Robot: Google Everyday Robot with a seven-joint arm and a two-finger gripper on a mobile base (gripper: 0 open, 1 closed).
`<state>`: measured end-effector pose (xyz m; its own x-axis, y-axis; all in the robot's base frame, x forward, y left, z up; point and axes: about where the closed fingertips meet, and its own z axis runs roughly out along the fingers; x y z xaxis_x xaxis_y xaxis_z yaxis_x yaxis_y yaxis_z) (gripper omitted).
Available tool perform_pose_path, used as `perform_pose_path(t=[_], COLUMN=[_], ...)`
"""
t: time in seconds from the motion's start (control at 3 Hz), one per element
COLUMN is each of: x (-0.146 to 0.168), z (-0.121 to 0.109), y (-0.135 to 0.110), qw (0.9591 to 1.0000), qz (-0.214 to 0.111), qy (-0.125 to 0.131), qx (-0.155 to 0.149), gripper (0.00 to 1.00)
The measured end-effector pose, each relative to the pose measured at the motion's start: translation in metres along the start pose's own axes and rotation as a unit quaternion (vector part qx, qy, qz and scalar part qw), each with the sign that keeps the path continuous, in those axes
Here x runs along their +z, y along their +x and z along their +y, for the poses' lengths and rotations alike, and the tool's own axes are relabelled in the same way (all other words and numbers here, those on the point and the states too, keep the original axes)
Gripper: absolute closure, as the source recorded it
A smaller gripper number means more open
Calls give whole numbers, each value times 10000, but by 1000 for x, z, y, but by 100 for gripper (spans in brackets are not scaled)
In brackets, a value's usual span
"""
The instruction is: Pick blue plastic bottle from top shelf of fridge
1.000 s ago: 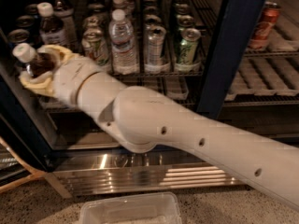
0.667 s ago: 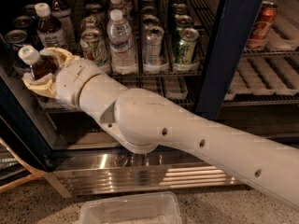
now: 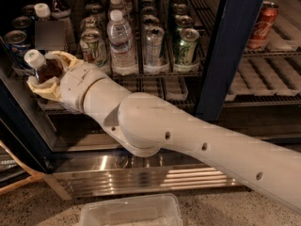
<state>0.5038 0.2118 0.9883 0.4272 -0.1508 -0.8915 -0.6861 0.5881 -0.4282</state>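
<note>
At the bottom centre of the frame a clear tub (image 3: 131, 212) sits on the speckled floor (image 3: 225, 206), cut off by the lower edge. Behind it runs the ribbed steel base panel (image 3: 141, 173) of the fridge (image 3: 230, 55), and a wooden strut (image 3: 23, 179) slants in at lower left.

The white arm (image 3: 197, 140) enters from the lower right and crosses up to the left middle of the frame. There the gripper (image 3: 49, 74) is clenched around the bottle (image 3: 46, 68) – one tan finger above it and one below. The bottle holds dark liquid and leans with its white cap toward the upper left. It hangs in front of the left end of the top shelf (image 3: 188, 72); whether it touches the rack I cannot tell.

Behind the gripper, the shelf carries lanes of drinks running back into the dark. A blue can (image 3: 16, 44) stands at the far left, a capped bottle (image 3: 47, 25) just right of it, then a tall water bottle (image 3: 121, 44) near upper centre, with a silver can (image 3: 154, 44) and a green can (image 3: 186, 46) to its right. Past the dark blue door frame, at upper right, a red can (image 3: 261, 20) stands alone on its rack – well apart from the rest.
</note>
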Motion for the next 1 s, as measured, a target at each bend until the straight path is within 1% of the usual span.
perform_pose_path(t=[0.33, 1.0], x=[-1, 2], z=[2, 8], y=[4, 12], qw=[10000, 9999], qz=[0, 3], qy=[-1, -61], qx=[1, 96], gripper=[100, 100])
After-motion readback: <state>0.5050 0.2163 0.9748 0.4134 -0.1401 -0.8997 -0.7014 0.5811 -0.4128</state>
